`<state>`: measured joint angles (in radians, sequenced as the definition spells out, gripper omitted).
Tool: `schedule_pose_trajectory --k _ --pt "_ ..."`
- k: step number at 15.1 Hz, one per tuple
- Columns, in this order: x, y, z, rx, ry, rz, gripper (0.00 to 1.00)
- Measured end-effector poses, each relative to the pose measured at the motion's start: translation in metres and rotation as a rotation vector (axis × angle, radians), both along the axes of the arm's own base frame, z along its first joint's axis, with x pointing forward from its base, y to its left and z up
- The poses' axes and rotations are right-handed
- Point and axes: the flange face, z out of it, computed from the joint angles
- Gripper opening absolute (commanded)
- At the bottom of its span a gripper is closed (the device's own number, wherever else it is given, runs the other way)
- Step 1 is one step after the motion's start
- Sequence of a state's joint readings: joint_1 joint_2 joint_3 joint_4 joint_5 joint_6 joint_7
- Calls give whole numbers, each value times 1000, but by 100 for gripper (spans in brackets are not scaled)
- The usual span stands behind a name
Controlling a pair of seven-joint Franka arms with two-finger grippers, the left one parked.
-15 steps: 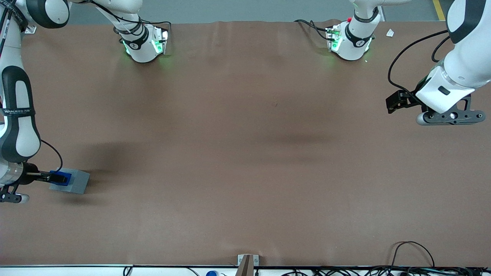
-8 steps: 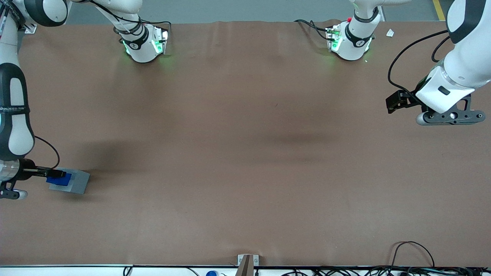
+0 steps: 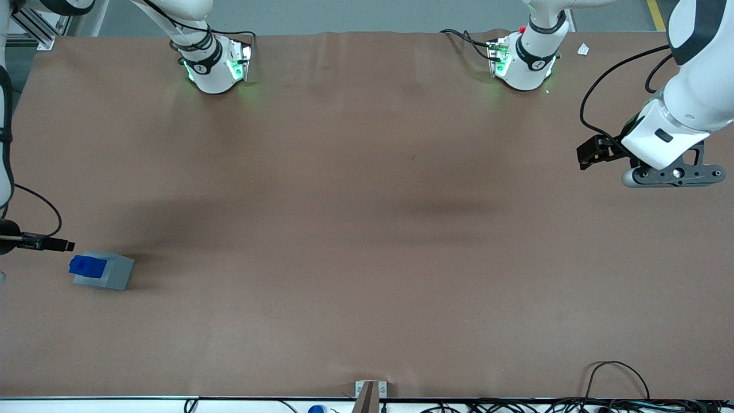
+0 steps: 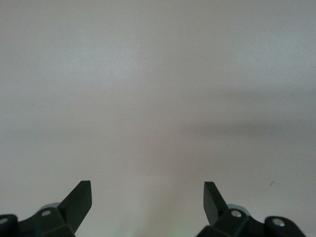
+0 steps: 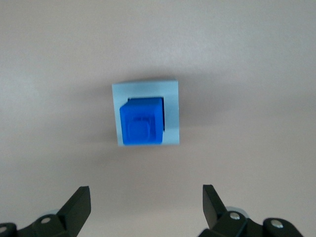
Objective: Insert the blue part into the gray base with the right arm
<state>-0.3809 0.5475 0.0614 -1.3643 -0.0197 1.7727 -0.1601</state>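
Blue part (image 5: 141, 121) sits in gray base (image 5: 146, 113) on the desk (image 3: 367, 229), seemingly seated; gripper (image 5: 146, 210) hangs above them, fingers (image 5: 79, 202) wide and empty, part centred between them.

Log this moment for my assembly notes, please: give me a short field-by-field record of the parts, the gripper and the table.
blue part: seated in the recess of the gray base, top standing proud of it
gray base: on the table, toward the working arm's end
gripper: open, empty, above the two parts and clear of them
contact: none between gripper and blue part
table: brown mat
task state: the insertion looks done
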Motion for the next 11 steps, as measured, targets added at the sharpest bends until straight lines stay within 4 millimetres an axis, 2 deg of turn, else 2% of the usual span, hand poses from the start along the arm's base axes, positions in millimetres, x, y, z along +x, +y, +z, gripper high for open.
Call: schedule_pose_trajectory --k 2,5,7,11 --pt "-11 6 37 2 14 4 100" --pt "-33 29 104 1 19 27 100" --pt "-49 53 140 7 44 54 100" --pt "-74 116 210 -13 9 142 100"
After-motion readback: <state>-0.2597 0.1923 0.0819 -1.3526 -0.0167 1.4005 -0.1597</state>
